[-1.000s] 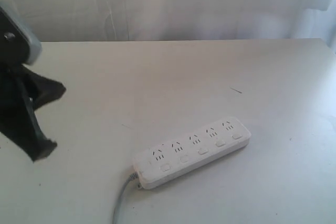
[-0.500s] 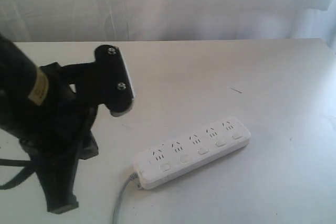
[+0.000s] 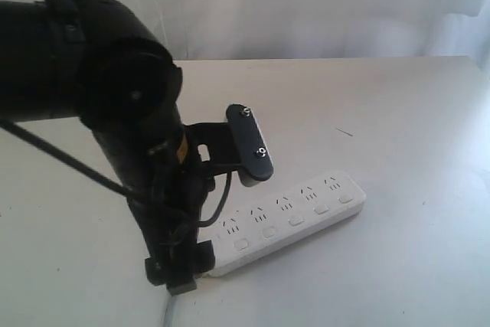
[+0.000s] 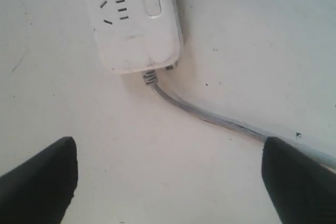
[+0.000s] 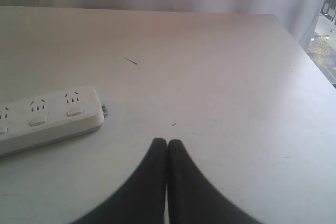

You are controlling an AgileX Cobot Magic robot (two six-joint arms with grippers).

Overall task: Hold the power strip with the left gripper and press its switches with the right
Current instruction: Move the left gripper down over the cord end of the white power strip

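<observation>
Item: power strip (image 3: 285,222), white, five outlets. It is lying flat and diagonal on the white table (image 3: 398,112), with the cord end toward the near left of the exterior view. A row of five switches (image 3: 296,220) is running along its near edge, one below each outlet.

Item: grey cord (image 4: 210,118). It is leaving the strip's rounded end and curving away across the table.

Item: left gripper (image 4: 168,182), on a glossy black arm. It is hanging just beside the strip's cord end with its jaws standing wide apart and holding nothing. The strip's end is lying clear of both fingertips (image 4: 39,182), while the cord is running under one of them.

Item: right gripper (image 5: 167,182). Its jaws are pressing together, empty, above bare table, well apart from the strip's far end (image 5: 47,116).
</observation>
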